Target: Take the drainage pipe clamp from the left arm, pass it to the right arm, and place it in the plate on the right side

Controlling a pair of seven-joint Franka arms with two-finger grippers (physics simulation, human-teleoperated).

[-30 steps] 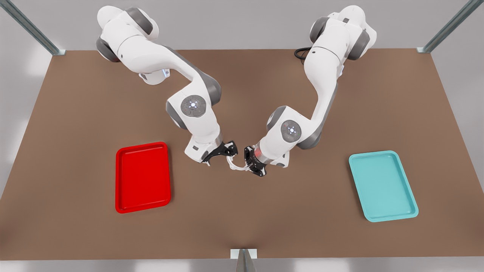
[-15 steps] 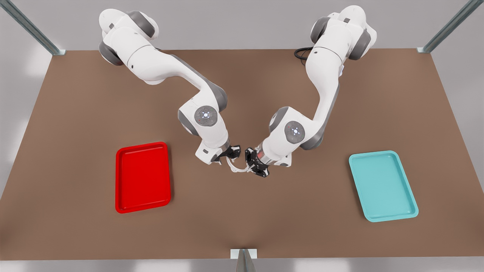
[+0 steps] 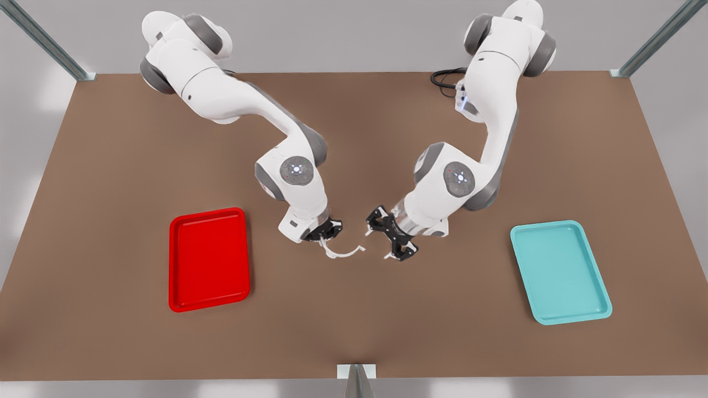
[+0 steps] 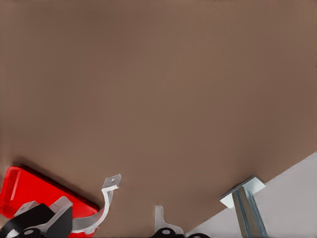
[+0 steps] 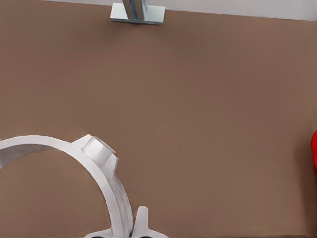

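Clamp point(image 3: 344, 254) at centre frame, pinched by one end in right gripper point(image 3: 327, 236), on the side nearer the red tray point(image 3: 208, 260), likely for carrying over. Left gripper point(image 3: 390, 241) just beside, fingers spread, apart from the free end. From right wrist, close on the gripped strip; from left wrist, red tray behind it.

I see a white drainage pipe clamp point(image 3: 343, 252) at frame centre, a red plate point(image 3: 208, 260) lower left, a teal tray point(image 3: 560, 271) lower right, and a brown table point(image 3: 354, 309).
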